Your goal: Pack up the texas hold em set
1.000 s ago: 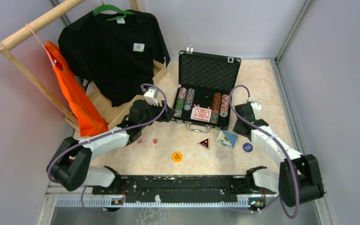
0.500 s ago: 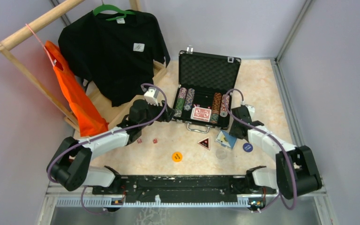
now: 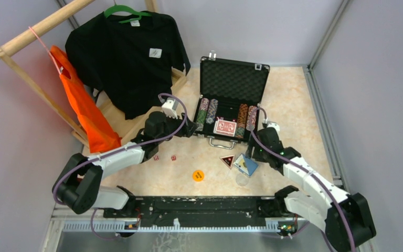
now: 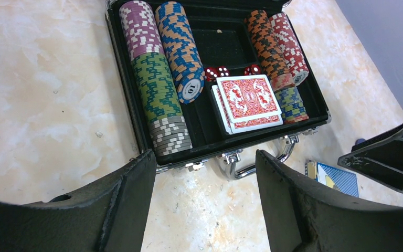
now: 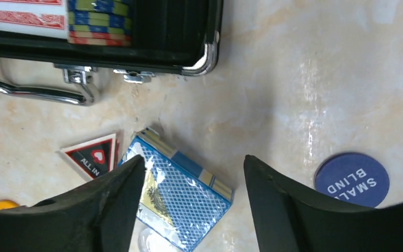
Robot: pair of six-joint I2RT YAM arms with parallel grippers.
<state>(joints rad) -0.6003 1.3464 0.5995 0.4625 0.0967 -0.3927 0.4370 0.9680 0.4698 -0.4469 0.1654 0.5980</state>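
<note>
Just off the case's (image 3: 234,79) near right corner, the blue card box (image 5: 181,202) lies flat on the desk (image 5: 294,79) beneath the right tool (image 5: 193,168), which stands apart and empty. The box is probably light, stiff and slick; pinch across its long edges. The left tool (image 4: 204,157) is likewise apart.

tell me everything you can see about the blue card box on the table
The blue card box looks like cardboard: crosshatched blue face, a yellowish picture, blue and tan striped side. It lies flat and skewed on the marbled table, just in front of the case, between the triangular ALL IN token and the round SMALL BLIND token. The right gripper hovers over it, jaws open, not gripping.
</note>
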